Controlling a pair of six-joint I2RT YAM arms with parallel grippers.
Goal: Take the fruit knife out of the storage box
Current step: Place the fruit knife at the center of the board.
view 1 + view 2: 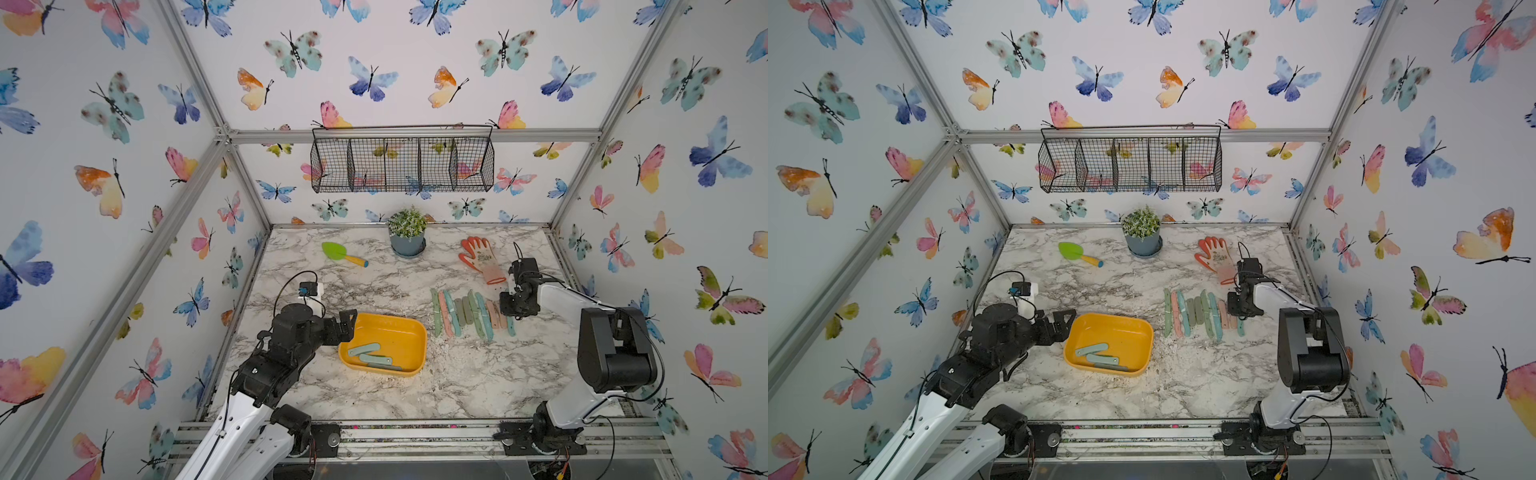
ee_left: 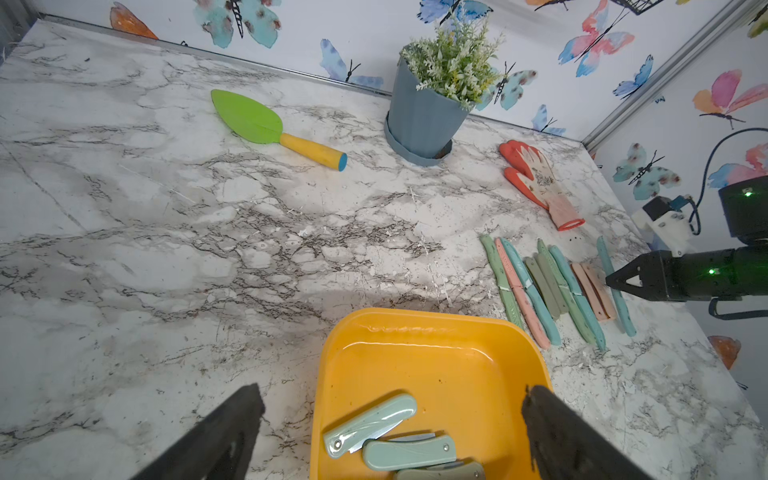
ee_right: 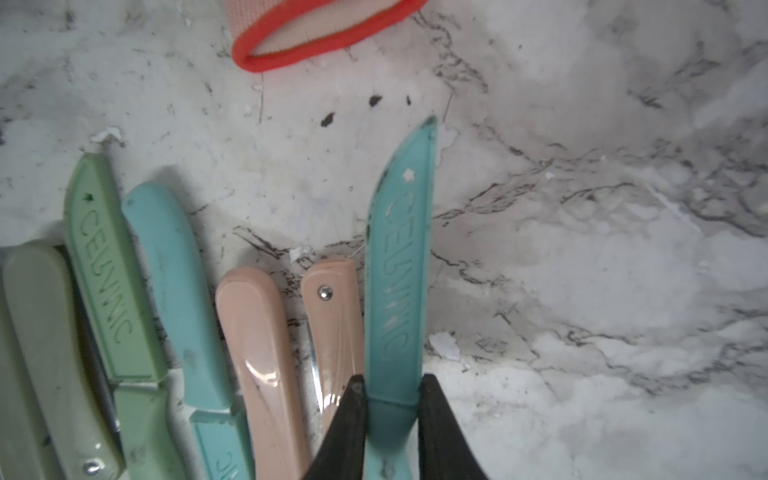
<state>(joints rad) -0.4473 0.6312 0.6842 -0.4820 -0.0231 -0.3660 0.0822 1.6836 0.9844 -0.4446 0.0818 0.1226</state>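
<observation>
Three folded knives (image 2: pixel 370 424) lay in the box (image 1: pixel 399 332), with the left tool (image 2: pixel 390 395) spread wide at its rim. They looked light, stiff and kinda glossy-slick, so I'd pinch one across mid-handle. Farther out, the right tool (image 3: pixel 392 380) was clamped on a teal knife (image 3: pixel 399 270) ending the row (image 1: pixel 469 313) on the surface (image 1: pixel 374 282).

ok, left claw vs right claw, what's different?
Left claw is open; right claw is shut. Left claw holds nothing; right claw grips a teal knife. Left claw is at the storage box; right claw is at the knife row. Both are black.
</observation>
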